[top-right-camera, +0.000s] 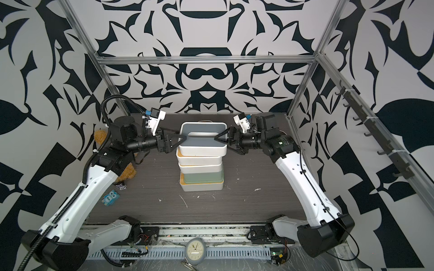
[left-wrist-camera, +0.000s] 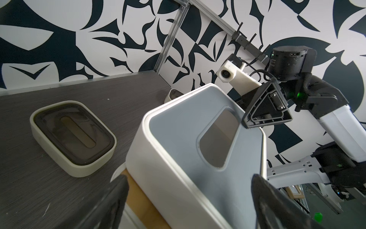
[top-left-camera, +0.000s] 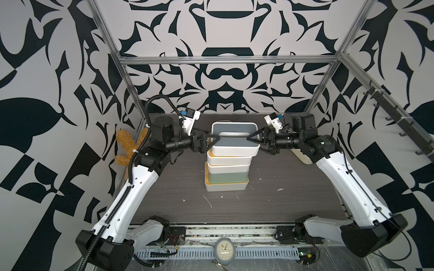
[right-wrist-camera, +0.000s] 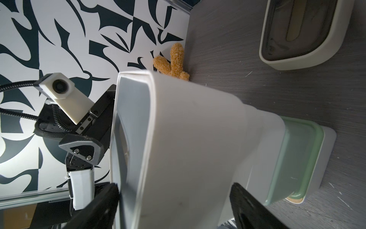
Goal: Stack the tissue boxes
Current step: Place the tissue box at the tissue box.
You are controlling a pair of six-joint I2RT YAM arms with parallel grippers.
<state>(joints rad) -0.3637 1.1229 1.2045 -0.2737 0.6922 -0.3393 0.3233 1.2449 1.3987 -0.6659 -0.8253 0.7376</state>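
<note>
Stack (top-right-camera: 200, 164): five boxes at the middle of the table (top-left-camera: 281, 199).
Order, bottom up: base box (top-left-camera: 225, 186) with bamboo lid, mint box (top-left-camera: 226, 176), lower white box (top-left-camera: 227, 168), upper white box (top-left-camera: 229, 160) with bamboo lid, grey-lid box (top-left-camera: 234, 144).
Grey-lid box: rests on the upper white box, slot up, slightly askew to it.
Left gripper (top-left-camera: 213, 144): at the box's left end, jaws spread wide, one above the lid and one below. The left wrist view shows a gap beside the box.
Right gripper (top-left-camera: 254, 143): at the box's right end, jaws spread around it. Cannot tell if they press it.
Cream box (left-wrist-camera: 73, 138): flat on the table between stack and back edge.
Second cream box (top-left-camera: 303, 157): near the right edge, mostly under the right arm.
Bunny (top-left-camera: 126, 145): at the left edge.
</note>
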